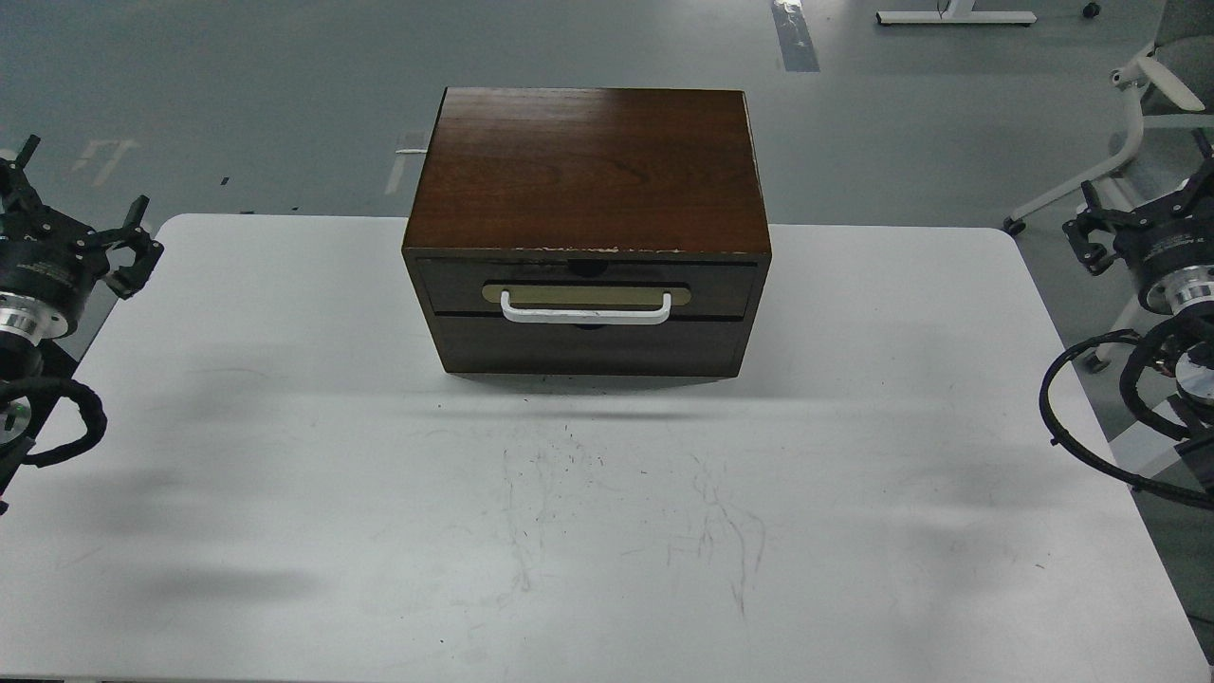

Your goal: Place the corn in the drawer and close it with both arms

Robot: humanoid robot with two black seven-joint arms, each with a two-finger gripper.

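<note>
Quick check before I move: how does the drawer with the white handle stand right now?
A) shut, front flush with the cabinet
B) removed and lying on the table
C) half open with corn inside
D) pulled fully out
A: the drawer front sits flush in the cabinet, white handle facing forward, no interior showing.

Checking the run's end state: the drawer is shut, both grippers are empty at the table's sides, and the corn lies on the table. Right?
Not quite: the head view shows no corn on the table. The drawer is shut, and the left gripper and right gripper are empty.

one cabinet (586,166), two drawers (586,286), one table (285,474), two grippers.
</note>
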